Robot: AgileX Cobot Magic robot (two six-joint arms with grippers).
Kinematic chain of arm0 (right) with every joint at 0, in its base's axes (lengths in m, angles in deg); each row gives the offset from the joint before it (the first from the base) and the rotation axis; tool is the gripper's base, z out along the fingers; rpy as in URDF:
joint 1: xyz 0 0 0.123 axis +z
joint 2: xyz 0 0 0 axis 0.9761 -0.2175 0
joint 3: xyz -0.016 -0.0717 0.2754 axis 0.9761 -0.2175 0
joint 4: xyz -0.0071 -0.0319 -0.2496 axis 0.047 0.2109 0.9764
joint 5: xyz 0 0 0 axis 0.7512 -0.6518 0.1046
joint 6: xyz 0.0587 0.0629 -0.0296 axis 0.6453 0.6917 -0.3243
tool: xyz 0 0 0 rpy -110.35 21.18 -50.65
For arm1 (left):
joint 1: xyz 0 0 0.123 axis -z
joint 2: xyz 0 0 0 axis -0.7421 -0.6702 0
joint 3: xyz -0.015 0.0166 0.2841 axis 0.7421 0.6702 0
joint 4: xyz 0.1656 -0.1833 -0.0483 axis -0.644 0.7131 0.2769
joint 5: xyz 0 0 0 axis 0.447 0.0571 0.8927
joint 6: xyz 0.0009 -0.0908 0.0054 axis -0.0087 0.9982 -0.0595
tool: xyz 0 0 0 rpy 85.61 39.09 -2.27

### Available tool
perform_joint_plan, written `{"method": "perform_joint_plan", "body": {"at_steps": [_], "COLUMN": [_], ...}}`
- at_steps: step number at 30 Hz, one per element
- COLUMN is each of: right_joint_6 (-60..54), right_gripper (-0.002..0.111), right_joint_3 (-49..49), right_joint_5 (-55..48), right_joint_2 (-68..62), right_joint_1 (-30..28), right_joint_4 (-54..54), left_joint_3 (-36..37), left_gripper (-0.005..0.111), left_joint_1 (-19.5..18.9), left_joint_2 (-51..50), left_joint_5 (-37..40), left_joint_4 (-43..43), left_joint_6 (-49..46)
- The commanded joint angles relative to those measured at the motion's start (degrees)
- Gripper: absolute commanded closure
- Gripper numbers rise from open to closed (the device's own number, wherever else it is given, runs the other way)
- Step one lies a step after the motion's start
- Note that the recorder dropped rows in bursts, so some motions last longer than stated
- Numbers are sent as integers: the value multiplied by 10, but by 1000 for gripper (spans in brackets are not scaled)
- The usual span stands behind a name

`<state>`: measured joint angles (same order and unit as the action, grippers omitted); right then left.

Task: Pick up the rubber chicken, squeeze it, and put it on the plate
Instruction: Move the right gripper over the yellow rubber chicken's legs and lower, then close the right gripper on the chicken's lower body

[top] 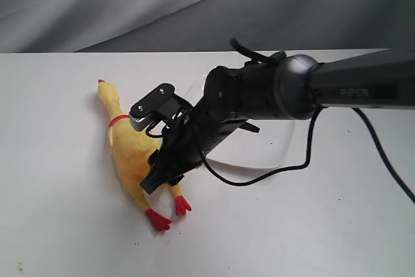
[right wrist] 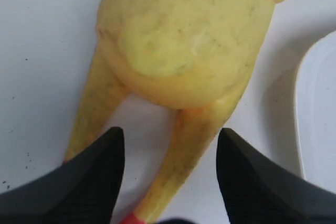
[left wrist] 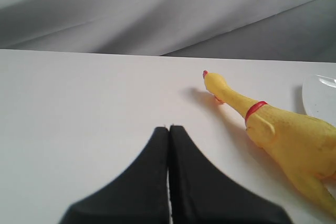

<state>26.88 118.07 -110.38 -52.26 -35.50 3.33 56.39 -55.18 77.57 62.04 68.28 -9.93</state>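
The rubber chicken (top: 130, 150) lies on the white table, red-combed head toward the back, red feet toward the front. My right gripper (top: 157, 176) hovers low over its legs, reaching across from the right. Seen from the right wrist, the gripper (right wrist: 170, 132) is open, with one yellow leg between its fingers (right wrist: 102, 166) and the plump body (right wrist: 184, 35) just beyond; I see no contact. The plate (top: 275, 147) sits right of the chicken, mostly hidden by the arm; its rim (right wrist: 315, 108) shows beside the body. My left gripper (left wrist: 169, 128) is shut on nothing, well apart from the chicken (left wrist: 286, 132).
A black cable (top: 259, 176) loops from the right arm onto the table in front of the plate. Grey cloth (top: 130, 4) hangs behind the table's back edge. The plate's edge (left wrist: 321, 95) shows beyond the chicken in the left wrist view.
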Motion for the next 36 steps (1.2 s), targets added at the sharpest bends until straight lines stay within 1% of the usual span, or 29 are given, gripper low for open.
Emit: {"method": "perform_joint_plan", "body": {"at_steps": [1,11,15,21,24,31,36], "right_joint_6": [-3,-3,-3,-3,-3,-1,-1], "right_gripper": [59,60,64,66,72,107,108], "right_joint_3": [22,23,23,23,23,23,23], "right_joint_5": [0,12,12,12,12,12,12], "right_joint_2": [-28,-42,-42,-42,-42,-52,-47], "right_joint_1": [3,3,3,3,3,3,3], "right_joint_4": [-3,9,10,10,13,22,26], "left_joint_3": [2,2,2,2,2,2,2], "left_gripper": [107,107,107,107,107,107,107], "left_joint_1": [-2,-2,-2,-2,-2,-2,-2], "left_joint_2": [1,1,1,1,1,1,1], "left_joint_5": [-3,-3,-3,-3,-3,-3,-3], "left_joint_4": [7,7,7,7,7,7,7], "left_joint_6": [2,2,2,2,2,2,2]}}
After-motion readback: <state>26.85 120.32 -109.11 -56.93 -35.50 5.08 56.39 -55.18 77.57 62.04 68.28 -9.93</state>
